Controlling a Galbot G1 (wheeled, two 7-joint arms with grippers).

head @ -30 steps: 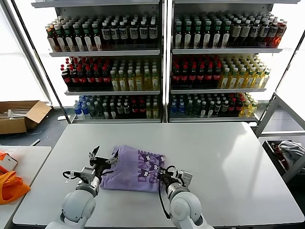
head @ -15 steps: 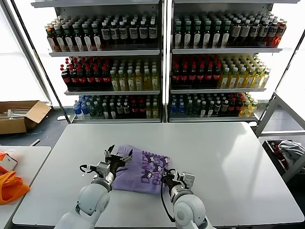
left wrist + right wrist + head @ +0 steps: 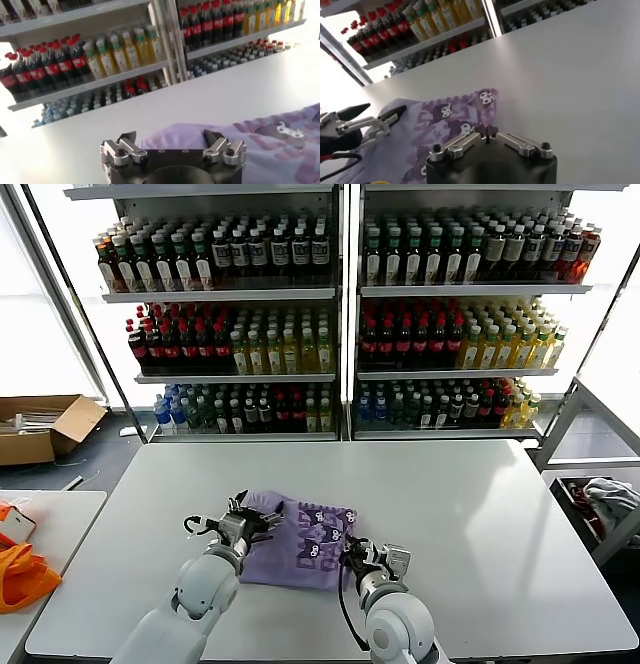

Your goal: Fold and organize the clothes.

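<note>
Shirt (image 3: 297, 537) lies partly folded | right claw (image 3: 352, 559) pinched at its 4 o'clock edge, grip unconfirmed | left claw (image 3: 250, 521) wide at 9 | I judge folds remain.

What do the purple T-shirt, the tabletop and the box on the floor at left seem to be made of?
T-shirt: soft knit fabric, matte lavender with dark purple print; it lies in folds and drapes limply.
Tabletop: smooth hard sheet, white and slightly glossy, probably laminate or coated board; the core is not visible.
Box: brown corrugated cardboard by its look, matte, with open flaps.
</note>
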